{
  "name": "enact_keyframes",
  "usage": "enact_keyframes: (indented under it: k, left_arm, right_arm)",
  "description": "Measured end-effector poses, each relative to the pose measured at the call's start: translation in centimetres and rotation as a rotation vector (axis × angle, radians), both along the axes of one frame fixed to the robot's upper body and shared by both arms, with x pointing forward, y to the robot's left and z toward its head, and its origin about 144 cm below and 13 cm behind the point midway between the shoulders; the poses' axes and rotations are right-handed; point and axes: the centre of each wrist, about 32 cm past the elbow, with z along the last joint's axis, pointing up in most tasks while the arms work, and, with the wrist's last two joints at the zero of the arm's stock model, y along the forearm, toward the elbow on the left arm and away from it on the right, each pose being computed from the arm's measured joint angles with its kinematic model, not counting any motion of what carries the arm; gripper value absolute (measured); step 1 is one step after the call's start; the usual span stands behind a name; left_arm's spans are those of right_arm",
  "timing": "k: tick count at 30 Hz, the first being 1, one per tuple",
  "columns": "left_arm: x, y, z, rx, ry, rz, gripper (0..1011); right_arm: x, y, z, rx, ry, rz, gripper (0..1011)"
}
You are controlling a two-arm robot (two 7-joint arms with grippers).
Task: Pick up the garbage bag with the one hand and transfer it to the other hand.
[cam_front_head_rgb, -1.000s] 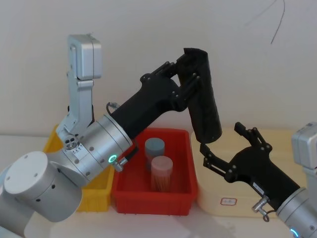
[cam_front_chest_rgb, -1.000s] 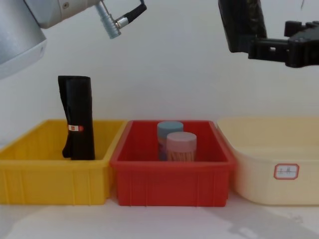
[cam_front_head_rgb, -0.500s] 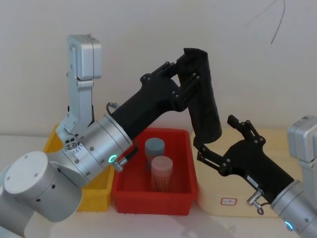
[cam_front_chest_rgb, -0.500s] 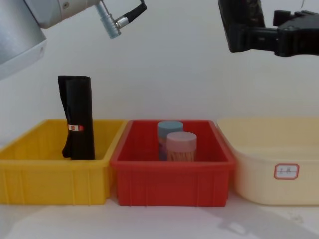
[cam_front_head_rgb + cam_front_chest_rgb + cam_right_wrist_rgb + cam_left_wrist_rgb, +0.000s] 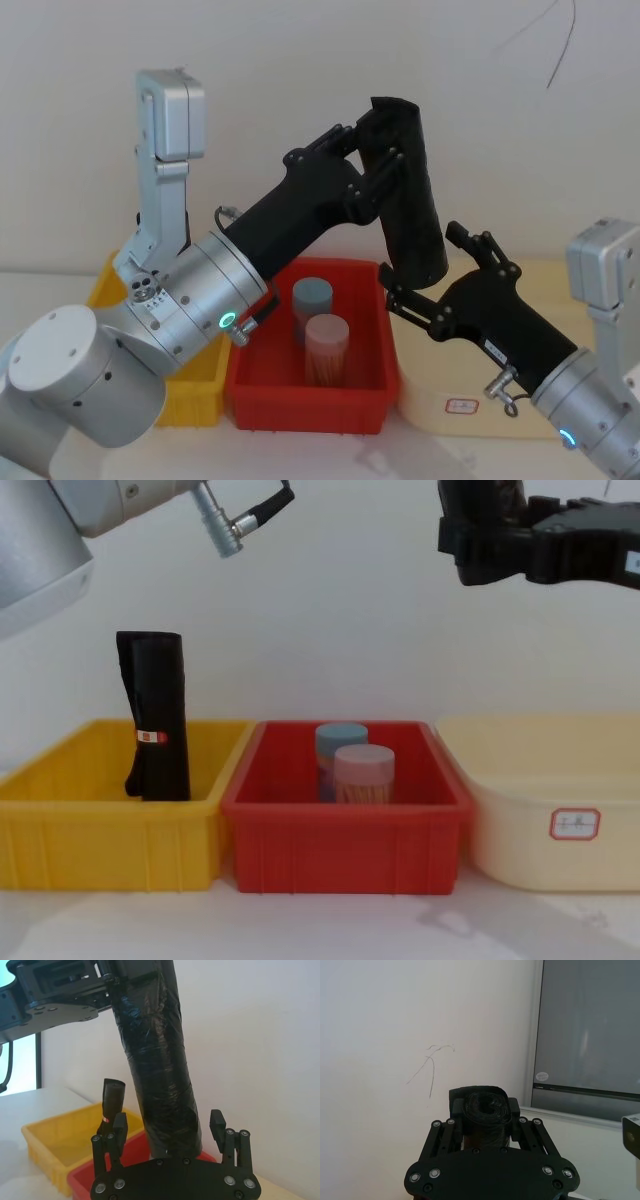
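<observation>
Head view: left gripper (image 5: 375, 160) clamps the near-upright garbage bag (image 5: 412, 205) near its top; right gripper (image 5: 420, 263), wide open, straddles its lower end.

My head camera sits above both arms and looks forward and down, close onto my left gripper (image 5: 372, 148) and right gripper (image 5: 425, 268) with the red bin (image 5: 310, 405) below, while my chest camera sits lower and looks level across the table (image 5: 320, 925) at the side walls of the yellow bin (image 5: 105, 850), that red bin and the cream tub (image 5: 520, 820). My left wrist camera looks along its gripper, very near, at the end of the garbage bag (image 5: 482, 1110) and the wall (image 5: 380, 1035) beyond; my right wrist camera looks past its own gripper at the same garbage bag's side, both bins farther off
</observation>
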Motion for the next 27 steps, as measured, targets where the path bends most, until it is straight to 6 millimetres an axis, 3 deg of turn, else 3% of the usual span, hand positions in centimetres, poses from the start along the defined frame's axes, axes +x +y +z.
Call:
enact_keyframes:
  k: [16, 27]
  left_arm:
    - [0.0, 0.0, 0.0, 0.0, 0.0, 0.0, 495]
    - [0.0, 0.0, 0.0, 0.0, 0.0, 0.0, 495]
  right_arm:
    - [1.3, 0.9, 0.6, 0.006, 0.011, -0.006, 979]
    - [1.5, 1.4, 1.0, -0.005, 0.011, -0.007, 690]
